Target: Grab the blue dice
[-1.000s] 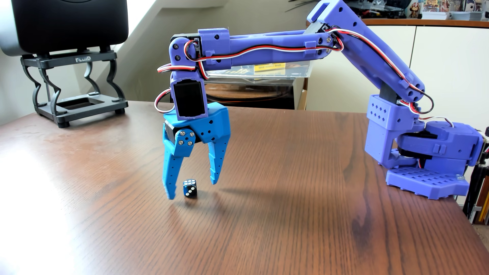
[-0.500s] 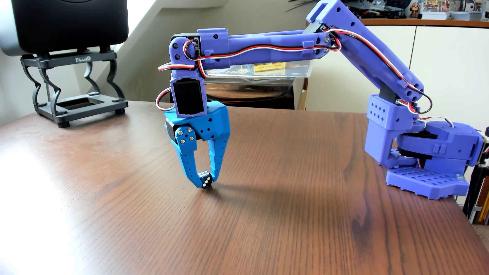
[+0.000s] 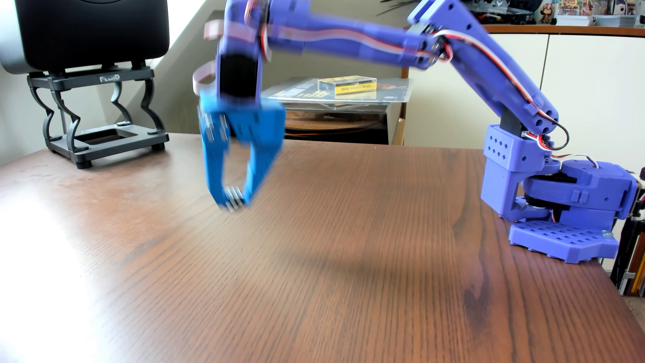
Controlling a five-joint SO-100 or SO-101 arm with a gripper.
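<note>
A bright blue gripper (image 3: 233, 204) is hanging fingers-down above the left half of a wooden table (image 3: 349, 279), smeared by motion blur. Its two fingers are converging at the tips, where a small blurred, streaked grey-and-dark object (image 3: 234, 199) is sitting between them; it is too smeared for me to say whether this is the blue dice, and no dice is showing anywhere on the tabletop. Whether the jaws are pinching that object or simply drawn nearly together, I cannot tell. The tips are hovering clear of the wood, with a soft shadow lying on the table to the lower right of them.

Behind the gripper, the purple arm (image 3: 349, 36) is stretching leftward from its base (image 3: 562, 241), which is sitting at the table's right edge, red and white wires running along its links. At the back left corner a black speaker (image 3: 90, 31) is resting on a black stand (image 3: 101, 115). Beyond the table's far edge, a yellow-labelled clear case (image 3: 347, 84) is lying on a clear cover (image 3: 335, 96).
</note>
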